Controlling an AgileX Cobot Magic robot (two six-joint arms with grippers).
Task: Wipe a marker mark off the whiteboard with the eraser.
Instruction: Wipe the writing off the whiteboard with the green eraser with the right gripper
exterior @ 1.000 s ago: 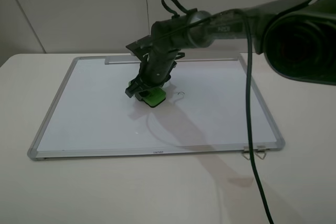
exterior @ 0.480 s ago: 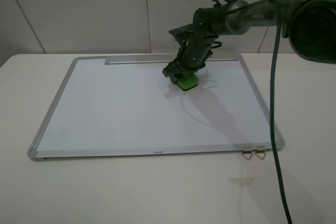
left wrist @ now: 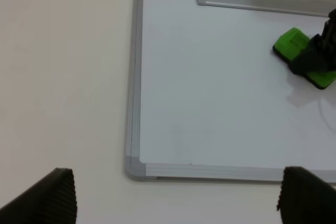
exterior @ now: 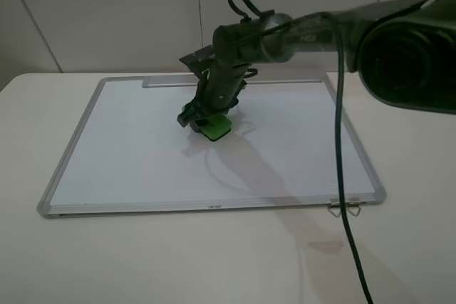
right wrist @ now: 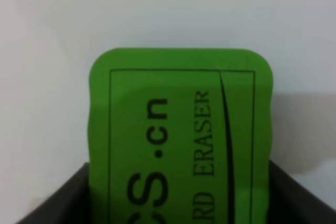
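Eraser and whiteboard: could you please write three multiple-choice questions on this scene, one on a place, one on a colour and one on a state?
1. Where is the eraser?
A. near the middle of the whiteboard
B. at its near left corner
C. off the board

2. What colour is the eraser?
A. red
B. green
C. blue

3. How is the right tool?
A. open and empty
B. out of view
C. shut on the eraser

Key:
1 A, the high view shows it on the white face, far from every edge.
2 B, all three views show bright green.
3 C, the right wrist view shows the eraser held in the tool.
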